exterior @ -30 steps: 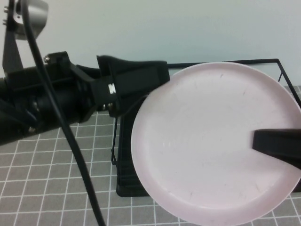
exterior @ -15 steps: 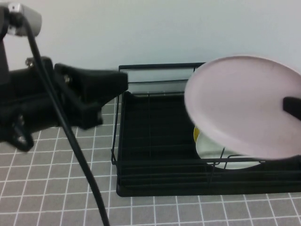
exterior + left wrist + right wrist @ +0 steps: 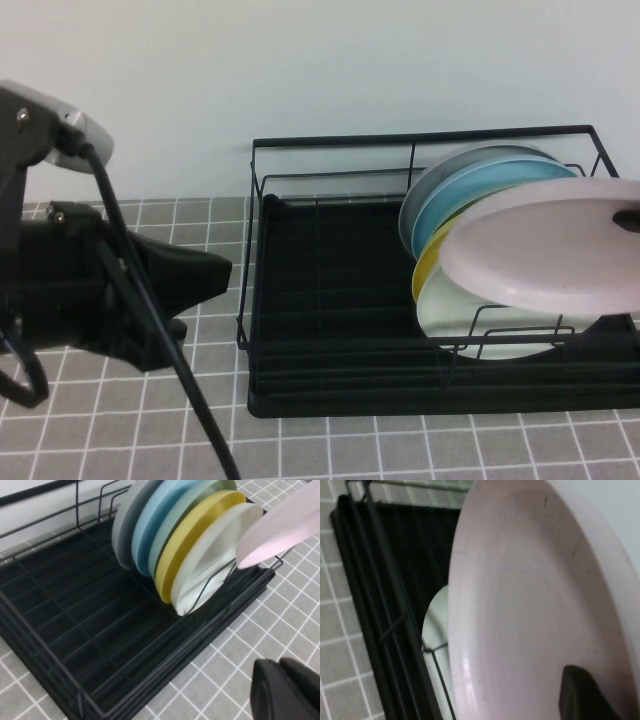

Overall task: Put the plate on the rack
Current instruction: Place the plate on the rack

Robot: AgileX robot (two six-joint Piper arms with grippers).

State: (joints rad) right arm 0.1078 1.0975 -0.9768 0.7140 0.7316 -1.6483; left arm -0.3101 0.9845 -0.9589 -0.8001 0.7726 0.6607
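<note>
The pale pink plate point(image 3: 545, 250) hangs nearly flat above the right front part of the black wire rack point(image 3: 330, 345), just over the plates standing there. My right gripper point(image 3: 630, 216) is shut on the pink plate's right rim. In the right wrist view one finger point(image 3: 577, 690) lies on the plate's inner face point(image 3: 520, 605); the other is hidden behind it. My left gripper point(image 3: 215, 275) is shut and empty, left of the rack above the tiled table. The left wrist view shows its fingers point(image 3: 287, 687) together, the rack point(image 3: 75, 630) and the pink plate's edge point(image 3: 280, 530).
A grey plate point(image 3: 440, 185), a blue plate point(image 3: 490, 185), a yellow plate point(image 3: 430, 265) and an off-white plate point(image 3: 450, 310) stand on edge in the rack's right half. The rack's left half point(image 3: 320, 260) holds nothing. A white wall stands behind.
The pink plate has moved right and down, away from the camera, and tipped toward flat over the rack's right side. My left arm has drawn back to the left and lower.
</note>
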